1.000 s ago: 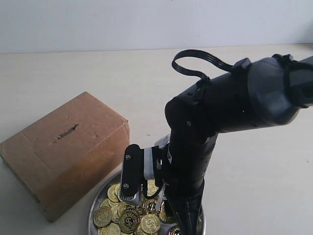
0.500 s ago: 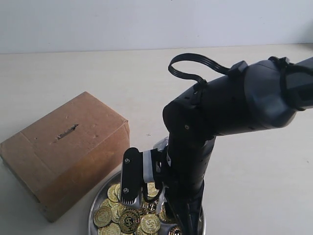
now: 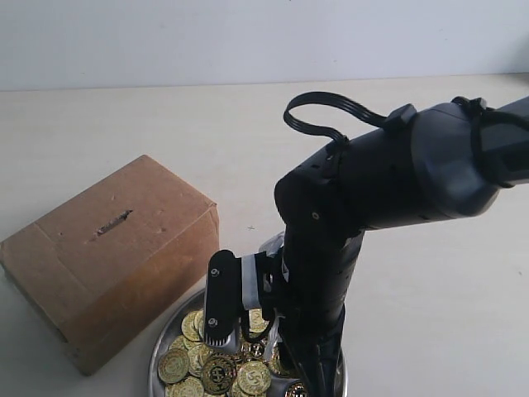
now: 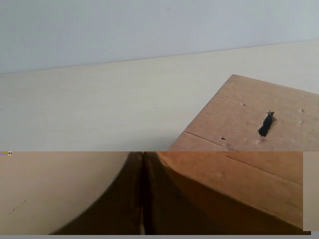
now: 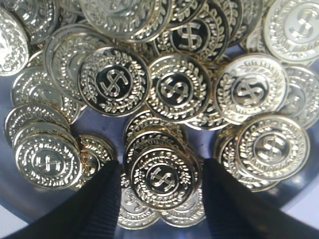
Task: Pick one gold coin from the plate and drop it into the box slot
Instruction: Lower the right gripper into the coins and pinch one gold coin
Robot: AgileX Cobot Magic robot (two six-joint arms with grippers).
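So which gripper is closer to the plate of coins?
Right. The right gripper is down in the plate, fingers either side of a coin. The left gripper is outside the exterior view; its camera faces the box.

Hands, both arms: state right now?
Left hand: closed, empty.
Right hand: open, black fingers straddling one round gold embossed coin, not yet clamped.
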